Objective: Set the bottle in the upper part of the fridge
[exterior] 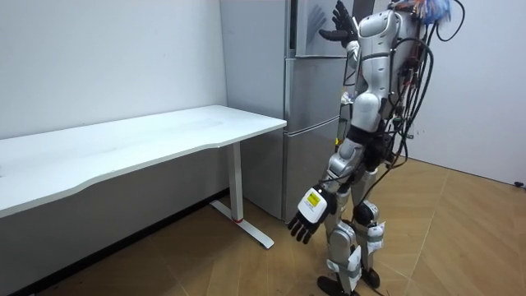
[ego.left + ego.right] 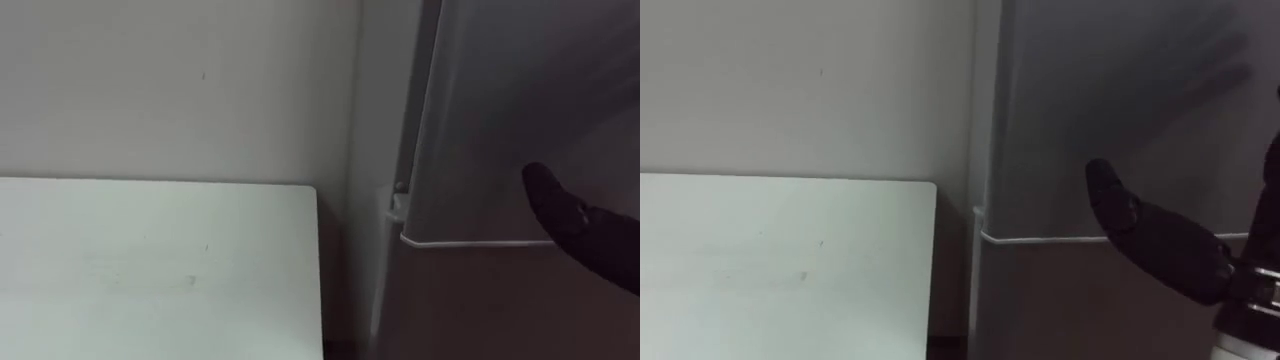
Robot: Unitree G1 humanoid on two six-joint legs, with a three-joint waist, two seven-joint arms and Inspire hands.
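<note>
I stand close in front of a tall grey fridge [image 1: 308, 107], with the white table to my left. My right hand [image 2: 590, 235] is raised against the upper fridge door [image 2: 500, 100], near that door's bottom edge. Its fingers are straight and spread, as the room view shows of the right hand [image 1: 337, 29], and it holds nothing. The upper door looks slightly ajar in the room view. Below the seam is the lower door [image 2: 480, 310]. My left hand [image 1: 306, 220] hangs open and empty beside my thigh.
A long white table [image 2: 150, 270] stands against the pale wall, its right end a narrow gap away from the fridge's side. In the room view the white table [image 1: 123, 148] rests on white legs over wooden floor [image 1: 460, 238].
</note>
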